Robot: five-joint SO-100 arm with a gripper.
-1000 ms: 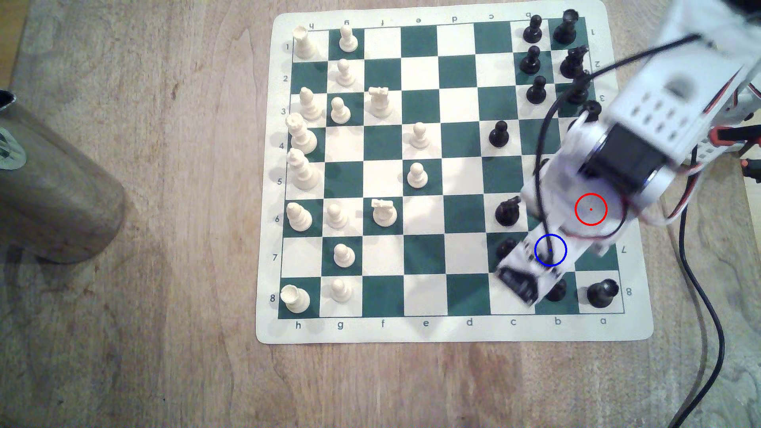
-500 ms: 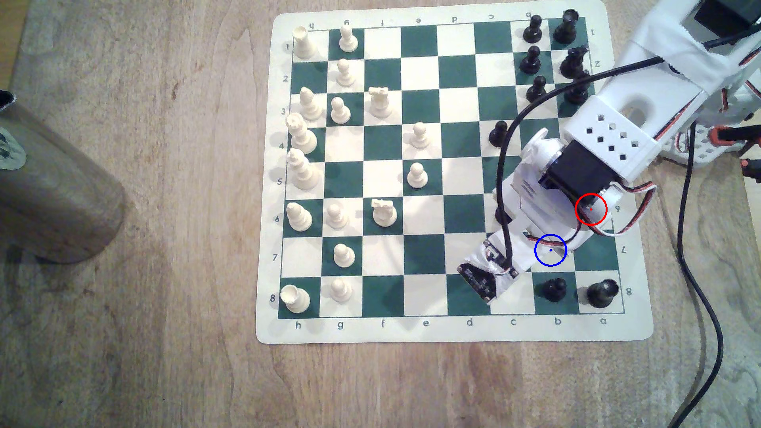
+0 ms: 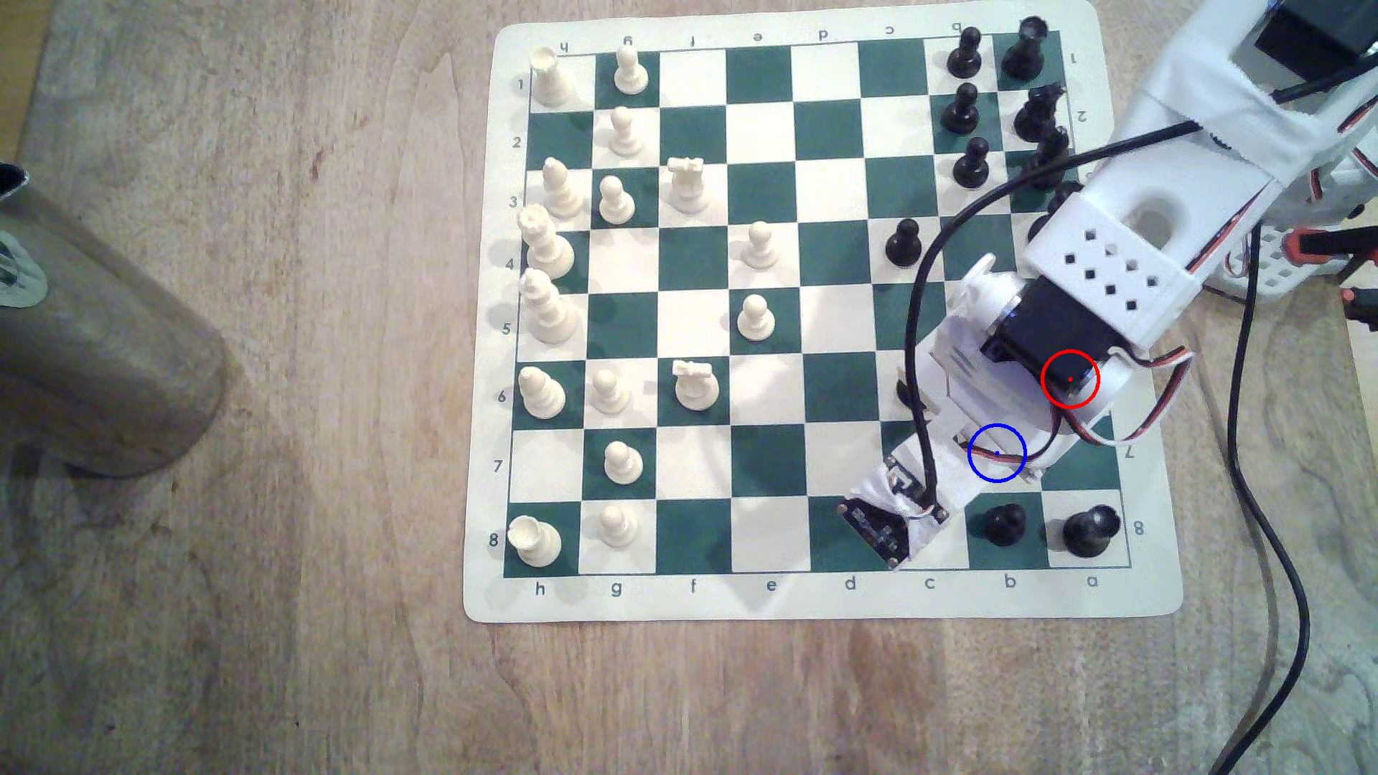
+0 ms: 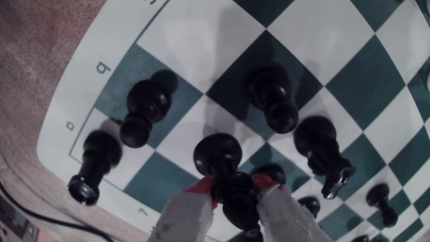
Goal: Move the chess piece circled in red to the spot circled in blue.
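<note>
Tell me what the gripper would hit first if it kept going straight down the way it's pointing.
Probably the cream square beneath the held chess piece; its base would touch first, seemingly clear of nearby pawns, though depth is unclear.

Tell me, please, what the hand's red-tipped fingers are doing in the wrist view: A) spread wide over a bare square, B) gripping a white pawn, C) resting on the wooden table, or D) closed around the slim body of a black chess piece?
D: the hand has its red-tipped fingers on either side of the black chess piece, pressed against its slim body.
</note>
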